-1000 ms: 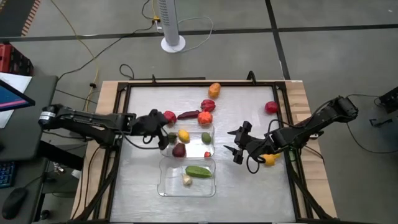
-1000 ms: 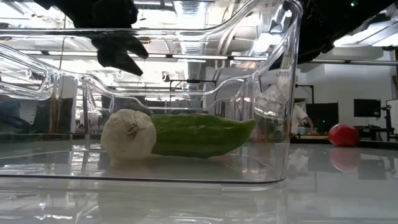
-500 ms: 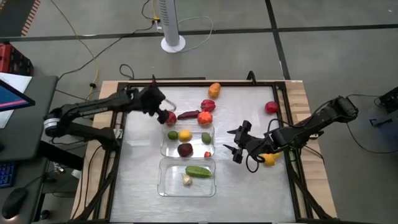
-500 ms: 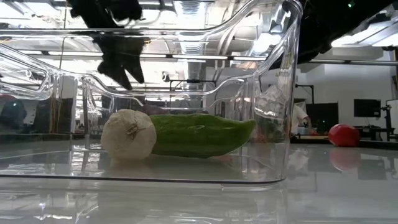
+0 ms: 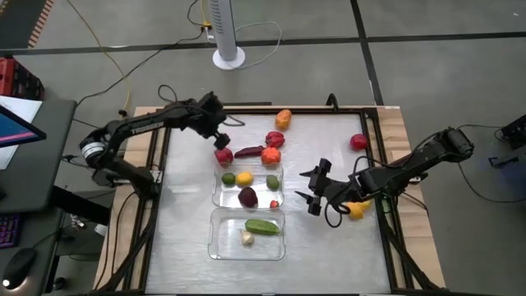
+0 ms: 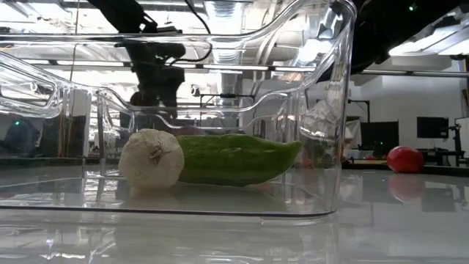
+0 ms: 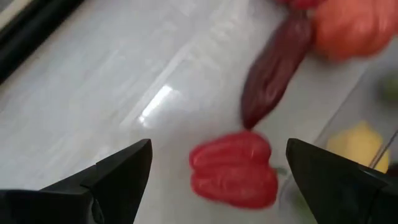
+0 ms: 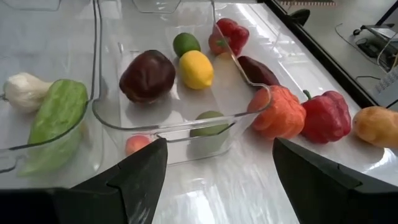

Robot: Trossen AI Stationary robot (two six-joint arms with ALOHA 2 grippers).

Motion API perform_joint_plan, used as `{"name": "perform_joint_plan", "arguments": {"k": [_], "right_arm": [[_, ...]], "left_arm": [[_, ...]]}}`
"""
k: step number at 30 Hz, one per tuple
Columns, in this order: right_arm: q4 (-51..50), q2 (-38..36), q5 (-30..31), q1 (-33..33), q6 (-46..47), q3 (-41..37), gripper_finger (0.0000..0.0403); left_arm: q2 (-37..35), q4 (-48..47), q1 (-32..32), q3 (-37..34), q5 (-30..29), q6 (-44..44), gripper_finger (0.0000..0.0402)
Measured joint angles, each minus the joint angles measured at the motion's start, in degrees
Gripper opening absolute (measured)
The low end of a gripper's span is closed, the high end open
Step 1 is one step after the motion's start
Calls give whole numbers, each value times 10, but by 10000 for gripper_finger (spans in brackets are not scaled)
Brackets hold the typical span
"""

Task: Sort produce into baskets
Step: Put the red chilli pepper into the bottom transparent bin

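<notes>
My left gripper (image 5: 218,138) hangs open over the table's far left, just above a red pepper (image 5: 223,155) that lies on the table; in the left wrist view the pepper (image 7: 233,169) sits ahead between the open fingers (image 7: 217,149), untouched. My right gripper (image 5: 311,194) waits open and empty right of the baskets (image 8: 219,142). The far basket (image 5: 279,201) holds a lime, a lemon (image 5: 244,178), a dark purple fruit (image 5: 247,197) and a green piece. The near basket (image 5: 215,247) holds a cucumber (image 6: 234,158) and a garlic bulb (image 6: 152,159).
Loose on the table beyond the far basket lie a dark purple chili (image 5: 249,151), an orange pepper (image 5: 270,154), another red pepper (image 5: 274,139) and an orange piece (image 5: 283,118). A red piece (image 5: 358,142) lies far right, a yellow one (image 5: 357,210) under the right arm.
My left gripper has swung from over the far basket's left side toward the table's far edge, turning as it went, and now stands over the red pepper, still open. The dark purple fruit has rolled a little to the right inside the far basket.
</notes>
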Motion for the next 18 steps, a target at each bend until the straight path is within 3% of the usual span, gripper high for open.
{"name": "perform_joint_plan", "arguments": {"k": [9, 18], "right_arm": [[-1, 0, -28, -21, -27, 0, 317], [-4, 0, -30, -7, -28, 0, 317]], "left_arm": [[71, -115, -2, 33, 9, -128, 356], [93, -60, -20, 33, 16, -212, 356]]}}
